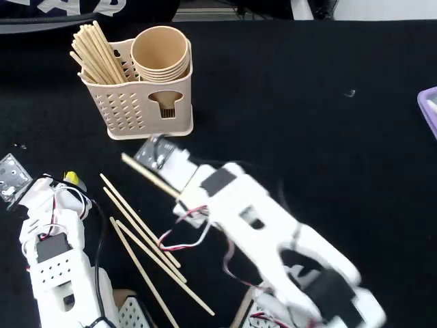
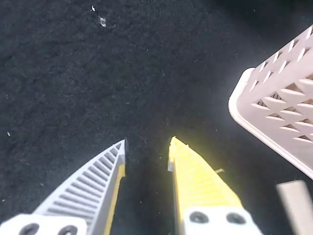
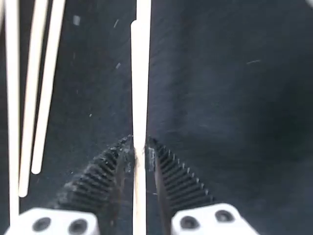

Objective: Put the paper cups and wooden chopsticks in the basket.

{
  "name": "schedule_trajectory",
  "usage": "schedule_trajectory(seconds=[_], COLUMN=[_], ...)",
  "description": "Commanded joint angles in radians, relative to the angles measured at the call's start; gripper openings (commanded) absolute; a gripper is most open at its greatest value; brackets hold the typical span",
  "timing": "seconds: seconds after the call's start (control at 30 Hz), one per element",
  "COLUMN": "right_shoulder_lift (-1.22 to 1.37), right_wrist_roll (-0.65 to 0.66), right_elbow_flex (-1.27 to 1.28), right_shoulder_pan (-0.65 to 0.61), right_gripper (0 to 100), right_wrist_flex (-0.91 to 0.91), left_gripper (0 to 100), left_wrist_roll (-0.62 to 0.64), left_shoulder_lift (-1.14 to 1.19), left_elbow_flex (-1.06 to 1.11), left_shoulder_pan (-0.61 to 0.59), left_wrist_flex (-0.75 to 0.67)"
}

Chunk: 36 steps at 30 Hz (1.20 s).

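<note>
The beige basket (image 1: 140, 102) stands at the back left, with a bundle of wooden chopsticks (image 1: 99, 53) and a stack of paper cups (image 1: 161, 55) inside it. Several loose chopsticks (image 1: 145, 240) lie on the black table in front of it. My right gripper (image 3: 140, 145) is shut on two chopsticks (image 3: 140, 78), which jut out ahead of it just in front of the basket (image 1: 147, 175). Other chopsticks (image 3: 30, 103) lie alongside. My left gripper (image 2: 146, 147) is open and holds nothing, low over the bare cloth beside the basket's corner (image 2: 279, 112).
A purple object (image 1: 429, 109) sits at the table's right edge. The right arm's white body (image 1: 259, 232) lies across the front middle. The left arm (image 1: 54, 260) stands at the front left. The black cloth (image 1: 307, 102) covers the table.
</note>
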Motion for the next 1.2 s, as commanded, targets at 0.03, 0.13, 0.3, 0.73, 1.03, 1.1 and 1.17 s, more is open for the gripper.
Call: schedule_trajectory(seconds=[0.03, 0.13, 0.3, 0.73, 1.03, 1.1, 1.17], right_shoulder_lift=[-0.341, -0.458, -0.496, 0.196, 0.650, 0.684, 0.710], right_wrist_roll=[0.003, 0.003, -0.008, -0.186, -0.184, -0.183, -0.184], right_elbow_flex=[-0.067, -0.094, -0.185, -0.835, -1.316, -1.369, -1.408], right_shoulder_pan=[0.091, 0.087, 0.037, -0.008, -0.008, -0.009, -0.008], right_gripper=[1.0, 1.1, 1.1, 1.1, 1.1, 1.1, 1.1], right_wrist_flex=[-0.015, -0.152, -0.534, -0.950, -0.891, -0.822, -0.750], left_gripper=[15, 15, 15, 15, 15, 15, 15], left_wrist_roll=[0.006, 0.008, 0.008, 0.011, 0.011, 0.009, 0.009], left_shoulder_lift=[-0.008, -0.008, -0.015, -0.015, -0.015, -0.015, -0.015], left_elbow_flex=[-0.061, -0.061, -0.044, -0.013, -0.013, -0.013, -0.013], left_shoulder_pan=[-0.012, -0.008, -0.008, -0.007, -0.007, -0.007, -0.007], left_wrist_flex=[0.002, 0.000, -0.002, -0.063, -0.064, -0.064, -0.064])
